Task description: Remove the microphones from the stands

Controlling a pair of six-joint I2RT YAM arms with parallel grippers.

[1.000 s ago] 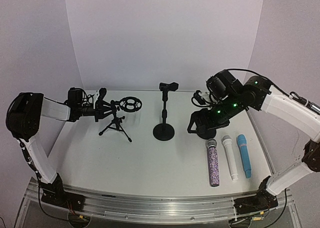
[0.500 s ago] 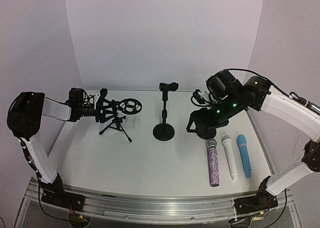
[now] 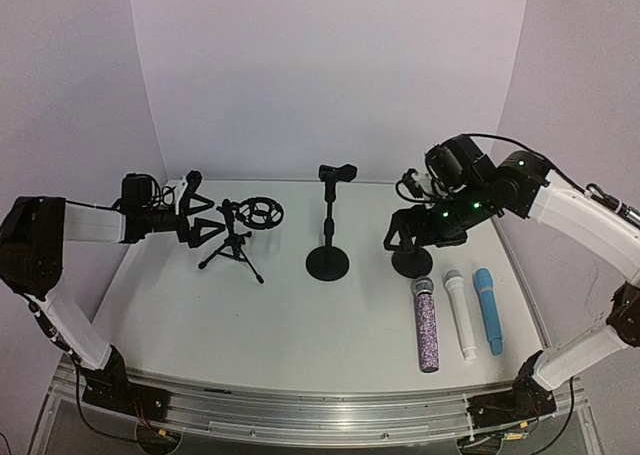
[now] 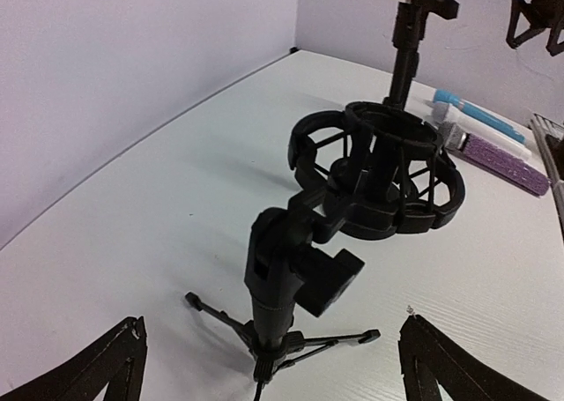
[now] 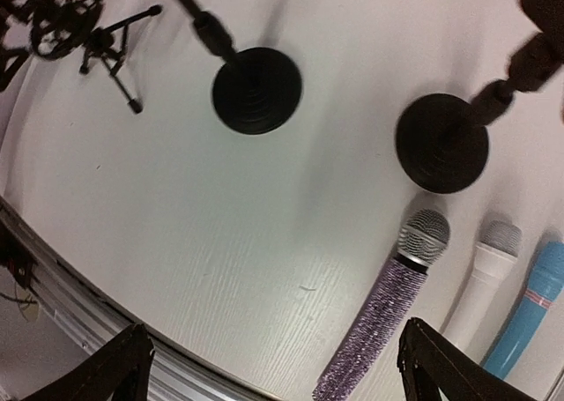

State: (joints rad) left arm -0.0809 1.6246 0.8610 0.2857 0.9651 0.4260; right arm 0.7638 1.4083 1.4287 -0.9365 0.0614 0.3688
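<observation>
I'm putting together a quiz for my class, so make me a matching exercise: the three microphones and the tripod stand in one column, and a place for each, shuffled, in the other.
1 purple glitter microphone
2 white microphone
3 blue microphone
4 tripod stand

a standing at far left, holding nothing
b lying between two others
c lying farthest right
d leftmost of the lying three

Pairs: 1-d, 2-b, 3-c, 4-a

On the table (image 3: pixel 250 315), the tripod stand (image 3: pixel 238 240) is standing just right of my left gripper (image 3: pixel 198 208). The middle stand (image 3: pixel 328 260) and the right stand (image 3: pixel 412 262) are standing further right. Three microphones (image 3: pixel 461 313) are lying nearer, beside each other, at the right.
</observation>
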